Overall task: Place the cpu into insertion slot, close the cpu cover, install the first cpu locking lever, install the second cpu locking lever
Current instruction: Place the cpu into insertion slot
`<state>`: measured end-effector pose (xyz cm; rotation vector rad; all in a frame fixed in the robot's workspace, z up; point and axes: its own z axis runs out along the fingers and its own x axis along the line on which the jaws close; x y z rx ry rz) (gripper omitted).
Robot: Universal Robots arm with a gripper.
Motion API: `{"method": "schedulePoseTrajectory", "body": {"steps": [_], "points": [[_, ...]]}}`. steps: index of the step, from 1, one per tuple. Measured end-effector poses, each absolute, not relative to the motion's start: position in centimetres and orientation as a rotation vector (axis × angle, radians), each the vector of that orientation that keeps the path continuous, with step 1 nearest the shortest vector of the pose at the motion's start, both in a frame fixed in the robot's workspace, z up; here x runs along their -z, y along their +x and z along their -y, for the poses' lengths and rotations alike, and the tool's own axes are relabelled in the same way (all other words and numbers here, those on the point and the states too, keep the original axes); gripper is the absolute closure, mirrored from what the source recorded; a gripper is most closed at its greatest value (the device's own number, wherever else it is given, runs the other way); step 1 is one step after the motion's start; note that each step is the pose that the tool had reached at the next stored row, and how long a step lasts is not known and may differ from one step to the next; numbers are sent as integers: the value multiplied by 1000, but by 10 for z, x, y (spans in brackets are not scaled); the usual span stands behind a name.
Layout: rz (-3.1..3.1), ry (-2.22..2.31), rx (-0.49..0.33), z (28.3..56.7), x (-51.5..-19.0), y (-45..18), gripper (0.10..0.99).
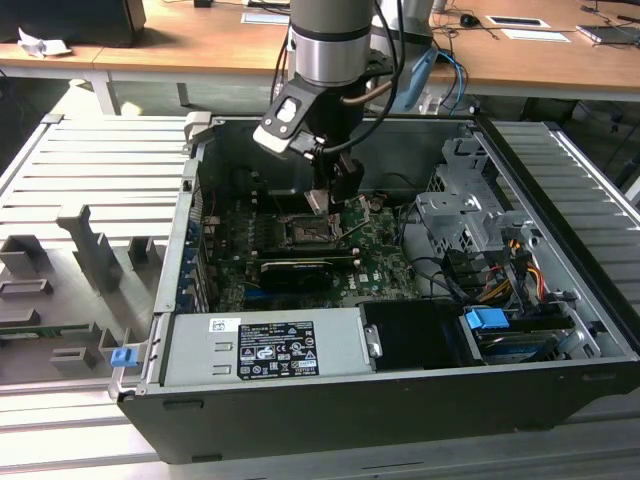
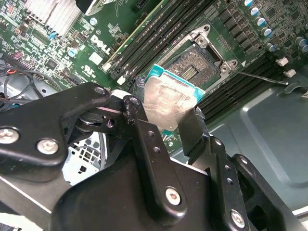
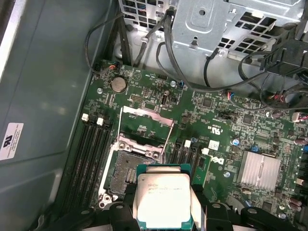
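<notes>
My gripper [image 1: 327, 197] hangs inside the open computer case, shut on the cpu [image 1: 317, 200]. In both wrist views the cpu [image 2: 168, 98] [image 3: 162, 197] is a square silvery chip with a teal edge, clamped between the two black fingers [image 2: 144, 130]. The chip hovers tilted, just above and beside the insertion slot [image 3: 126, 171] [image 2: 195, 65] [image 1: 305, 232], a black square socket in the green board. The cpu cover [image 3: 144, 113] stands swung up at the socket's side towards the drive cage. A thin locking lever [image 2: 262, 77] sticks out unlatched beside the socket.
Black memory slots [image 3: 89, 154] flank the socket. A finned heatsink [image 3: 257, 171] sits on the board. A metal drive cage [image 1: 465, 215] with cables stands at the exterior view's right; a grey power supply [image 1: 265, 345] and a long black card [image 1: 295, 270] lie in front.
</notes>
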<state>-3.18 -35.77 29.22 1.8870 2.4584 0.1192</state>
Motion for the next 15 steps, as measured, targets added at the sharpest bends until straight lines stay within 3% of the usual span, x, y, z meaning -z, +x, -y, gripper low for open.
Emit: {"method": "schedulePoseTrajectory", "body": {"steps": [15], "points": [[-2391,1969,-115,358,-275,-31,561]]}}
